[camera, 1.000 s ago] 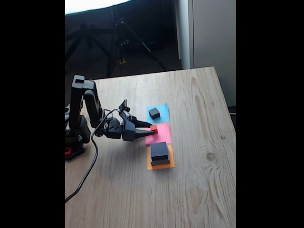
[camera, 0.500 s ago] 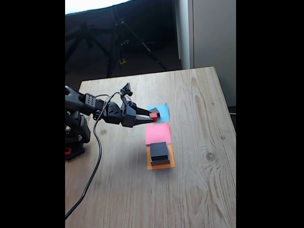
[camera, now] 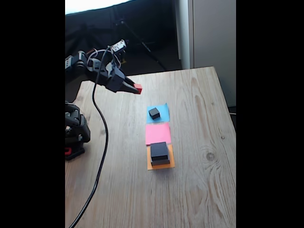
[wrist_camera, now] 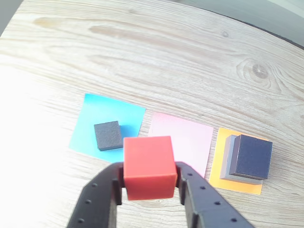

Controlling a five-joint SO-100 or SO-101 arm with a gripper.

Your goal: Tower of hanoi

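Since the earlier frames the black arm has risen from the coloured squares and swung back: the two-finger black gripper (camera: pixel 136 89), which had been low over the pink paper and then beside the blue one, now hangs high above the far left part of the light wooden table (camera: pixel 199 190) in the fixed view, carrying the tiny red cube (camera: pixel 138 88) with it.

In the wrist view, going left to right, the square blue paper (wrist_camera: pixel 85 135) lies flat on the wood with the small black cube (wrist_camera: pixel 107 135) resting on it, near its middle. Next, at the bottom middle, the gripper (wrist_camera: pixel 149 183) shows its two dark fingers (wrist_camera: pixel 108 190) pressed against either side of the red cube (wrist_camera: pixel 148 166), which sits lifted well above the table. Beside the blue sheet lies the square pink paper (wrist_camera: pixel 190 137), bare. Rightmost is the square orange paper (wrist_camera: pixel 221 178), bearing the large flat grey block (wrist_camera: pixel 227 161) with the medium black block (wrist_camera: pixel 251 156) stacked on top of it, shifted slightly to the right.

In the fixed view the three papers run in a column, blue farthest, orange nearest.
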